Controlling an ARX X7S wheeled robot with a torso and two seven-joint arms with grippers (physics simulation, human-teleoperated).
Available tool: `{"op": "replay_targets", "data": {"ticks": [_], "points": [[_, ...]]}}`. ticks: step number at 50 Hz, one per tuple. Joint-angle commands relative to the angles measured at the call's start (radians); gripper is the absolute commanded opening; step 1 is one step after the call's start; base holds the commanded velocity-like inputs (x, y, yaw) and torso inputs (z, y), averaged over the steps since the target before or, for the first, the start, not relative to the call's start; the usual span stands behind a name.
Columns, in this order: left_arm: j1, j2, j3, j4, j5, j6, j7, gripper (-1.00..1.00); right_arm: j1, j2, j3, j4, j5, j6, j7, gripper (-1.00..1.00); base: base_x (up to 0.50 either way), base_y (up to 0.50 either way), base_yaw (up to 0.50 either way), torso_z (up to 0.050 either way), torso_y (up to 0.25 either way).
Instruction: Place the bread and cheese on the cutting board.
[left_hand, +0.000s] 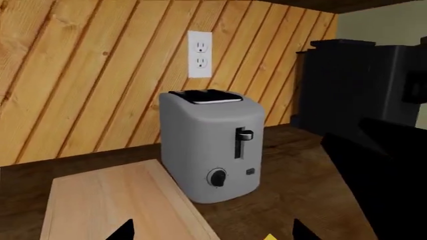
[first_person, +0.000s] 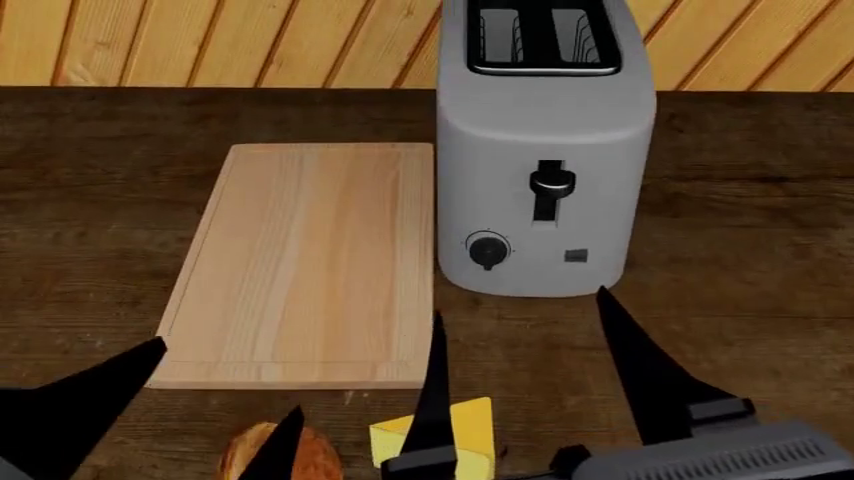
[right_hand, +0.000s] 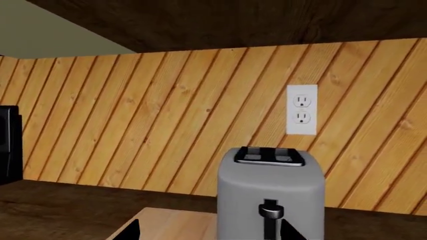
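The pale cutting board (first_person: 300, 265) lies bare on the dark countertop, left of a grey toaster (first_person: 547, 150). The bread (first_person: 247, 458) sits at the counter's front, just before the board's near edge, partly hidden by a finger of my left gripper (first_person: 220, 390), which is open above it. The yellow cheese (first_person: 470, 425) lies right of the bread, partly behind the left finger of my open right gripper (first_person: 521, 305). In the left wrist view the board (left_hand: 107, 205) and a tip of cheese (left_hand: 269, 237) show by the open gripper (left_hand: 213, 232). The right wrist view shows the board (right_hand: 173, 225) below the open gripper (right_hand: 210, 232).
The toaster (left_hand: 213, 145) stands close against the board's right edge, its lever and dial facing me. A wood-panelled wall with a white outlet (left_hand: 199, 54) runs behind. A black appliance (left_hand: 353, 85) stands at the far right. My right arm (left_hand: 380, 175) shows dark beside the toaster.
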Motion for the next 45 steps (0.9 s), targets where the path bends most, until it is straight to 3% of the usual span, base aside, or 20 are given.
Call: {"op": "replay_targets", "data": {"ticks": [1, 45], "points": [[-0.068, 0.020, 0.038, -0.120, -0.036, -0.072, -0.019, 1.00, -0.003, -0.008, 0.012, 0.004, -0.026, 0.015, -0.011, 1.00, 0.00, 0.00, 0.00, 0.000, 0.000], [-0.022, 0.045, 0.122, -0.317, 0.133, 0.015, 0.054, 1.00, -0.009, 0.018, 0.004, 0.007, -0.005, -0.011, 0.021, 1.00, 0.00, 0.00, 0.00, 0.000, 0.000]]}}
